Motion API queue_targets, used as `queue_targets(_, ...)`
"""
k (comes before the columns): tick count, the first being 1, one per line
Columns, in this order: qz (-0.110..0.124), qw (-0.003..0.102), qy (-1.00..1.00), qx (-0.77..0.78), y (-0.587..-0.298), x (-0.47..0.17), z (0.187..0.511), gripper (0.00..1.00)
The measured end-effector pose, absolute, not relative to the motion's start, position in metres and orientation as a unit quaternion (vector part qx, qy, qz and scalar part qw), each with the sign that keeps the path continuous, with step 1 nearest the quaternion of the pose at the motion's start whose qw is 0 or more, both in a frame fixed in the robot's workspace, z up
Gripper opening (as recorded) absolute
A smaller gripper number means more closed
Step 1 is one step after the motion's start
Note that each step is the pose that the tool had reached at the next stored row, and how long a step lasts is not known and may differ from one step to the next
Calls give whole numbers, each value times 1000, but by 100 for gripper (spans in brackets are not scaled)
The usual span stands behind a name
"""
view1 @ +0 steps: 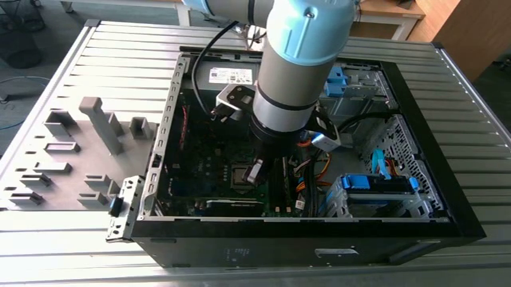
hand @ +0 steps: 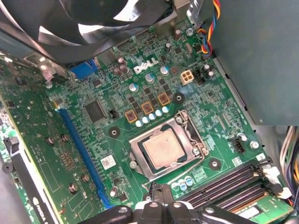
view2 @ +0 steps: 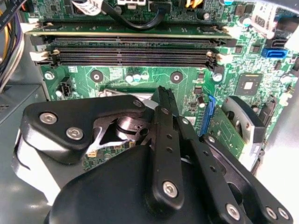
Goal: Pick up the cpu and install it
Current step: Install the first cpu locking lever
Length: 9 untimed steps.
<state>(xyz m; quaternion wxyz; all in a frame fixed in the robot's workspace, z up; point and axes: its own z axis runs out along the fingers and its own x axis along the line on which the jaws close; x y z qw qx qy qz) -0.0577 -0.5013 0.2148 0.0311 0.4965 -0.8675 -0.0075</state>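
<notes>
one cpu (hand: 163,150) lay flat in the socket (hand: 193,140) of the motherboard (hand: 117,84), square within its metal frame. the gripper (hand: 159,189) hung just beside it, jaws together on nothing. a good install likely depended on level seating and no forcing.

One cpu (hand: 163,150); one motherboard (hand: 220,120); one arm (view1: 303,66)

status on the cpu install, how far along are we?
Looks mostly done: in the first wrist view the cpu lies flat inside the socket frame on the motherboard. In hand: nothing that I can see; the claw hangs by the socket's edge, apart from the chip. Left: I cannot tell whether the socket's latch is locked.
</notes>
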Motion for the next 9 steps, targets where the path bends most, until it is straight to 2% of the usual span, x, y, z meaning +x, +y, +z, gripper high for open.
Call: queue_targets(9, -7, 31, -867, 496, -497, -59, 214, 11)
